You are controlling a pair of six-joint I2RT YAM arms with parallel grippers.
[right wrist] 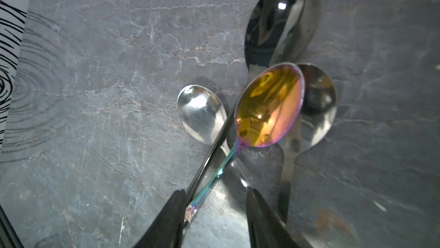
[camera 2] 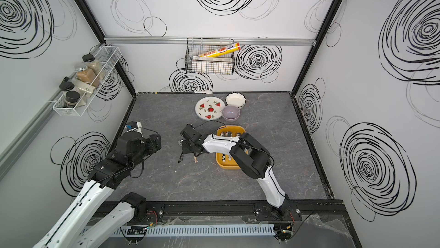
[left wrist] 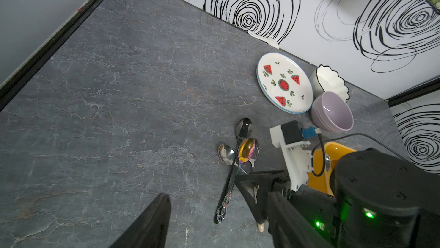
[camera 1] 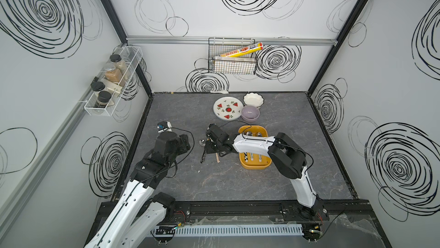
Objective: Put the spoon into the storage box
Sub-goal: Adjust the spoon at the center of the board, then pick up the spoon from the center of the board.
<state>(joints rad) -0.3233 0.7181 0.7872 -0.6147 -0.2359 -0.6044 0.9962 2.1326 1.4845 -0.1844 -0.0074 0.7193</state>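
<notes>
tabletop [camera 1: 238,187]: matt grey stone-look, veined | iridescent spoon [right wrist: 269,106]: mirror-polished metal, gold-pink sheen | black spoon [right wrist: 281,20]: glossy dark metal | silver spoon [right wrist: 202,113]: shiny steel | storage box [camera 1: 256,165]: smooth mustard plastic | plate [camera 1: 217,112]: glossy glaze

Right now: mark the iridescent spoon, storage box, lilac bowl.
iridescent spoon [right wrist: 269,106]: right wrist view, its bowl.
storage box [camera 1: 256,165]: in a top view, near wall.
lilac bowl [left wrist: 333,113]: left wrist view, inner wall.

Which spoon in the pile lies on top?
The rainbow spoon: its gold-pink bowl overlaps the black spoon and a silver spoon.
</notes>
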